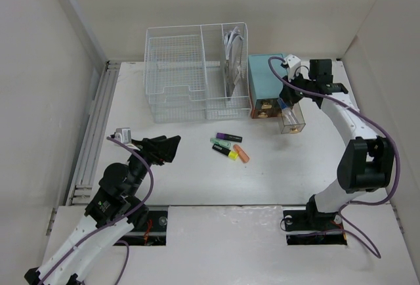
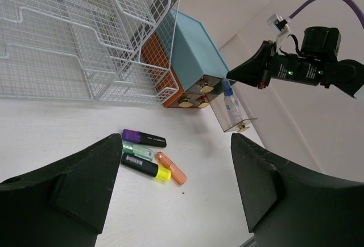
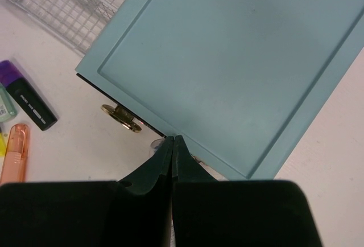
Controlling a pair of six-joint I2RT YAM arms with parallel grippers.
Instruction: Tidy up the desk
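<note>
The white desk (image 1: 197, 180) holds a loose cluster of highlighters at its middle: a purple-capped black one (image 1: 230, 137), a pale green one (image 1: 220, 144), a black and yellow one (image 1: 225, 152) and an orange one (image 1: 241, 153). My left gripper (image 1: 161, 148) is open and empty, high over the desk to their left. They lie ahead of its jaws in the left wrist view (image 2: 145, 167). My right gripper (image 1: 287, 98) is shut with nothing seen between its jaws. It hovers at the front edge of the teal drawer box (image 3: 239, 59), above a pulled-out clear drawer (image 1: 292, 119).
A white wire basket organizer (image 1: 190, 75) stands at the back, left of the teal box (image 1: 266, 81). The clear drawer (image 2: 230, 107) holds a small blue-capped item. Brass drawer knobs (image 3: 121, 116) face the front. Pale walls close in both sides.
</note>
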